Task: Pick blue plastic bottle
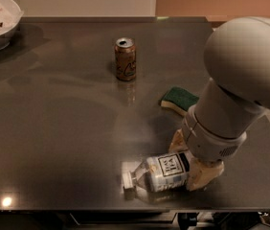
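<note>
Near the front edge of the desk (53, 128), the bottle (163, 172) lies on its side, cap pointing left. My tool (191, 158) is at its base end, pinching it. Can (125, 59) and sponge (180, 99) sit farther back.

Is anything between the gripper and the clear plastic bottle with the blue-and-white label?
Nothing visible. The gripper is at the base end of the clear plastic bottle, lying on its side. The green sponge and brown drink can sit farther back.
</note>
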`<state>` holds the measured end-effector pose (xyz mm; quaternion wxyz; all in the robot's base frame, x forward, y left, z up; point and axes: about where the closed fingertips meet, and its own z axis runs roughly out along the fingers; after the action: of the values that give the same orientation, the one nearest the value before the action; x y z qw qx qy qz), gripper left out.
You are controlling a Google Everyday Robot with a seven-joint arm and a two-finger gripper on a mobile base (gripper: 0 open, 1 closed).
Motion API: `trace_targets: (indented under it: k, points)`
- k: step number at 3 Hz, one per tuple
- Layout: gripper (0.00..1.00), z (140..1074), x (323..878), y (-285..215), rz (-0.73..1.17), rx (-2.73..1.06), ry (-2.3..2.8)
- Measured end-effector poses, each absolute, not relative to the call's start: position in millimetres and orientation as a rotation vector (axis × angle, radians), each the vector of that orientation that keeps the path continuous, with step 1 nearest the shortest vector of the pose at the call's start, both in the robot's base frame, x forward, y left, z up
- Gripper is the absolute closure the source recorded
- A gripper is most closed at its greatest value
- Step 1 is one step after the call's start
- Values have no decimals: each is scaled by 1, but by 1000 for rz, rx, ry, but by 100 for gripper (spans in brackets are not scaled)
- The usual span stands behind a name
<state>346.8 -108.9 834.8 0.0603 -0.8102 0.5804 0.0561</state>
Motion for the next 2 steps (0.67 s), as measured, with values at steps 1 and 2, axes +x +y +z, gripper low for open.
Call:
trace_targets:
  k: [1, 2]
  points:
    - [87, 853, 358, -111, 178, -2430, 1793]
    - [100, 886, 380, -110, 182, -2397, 1799]
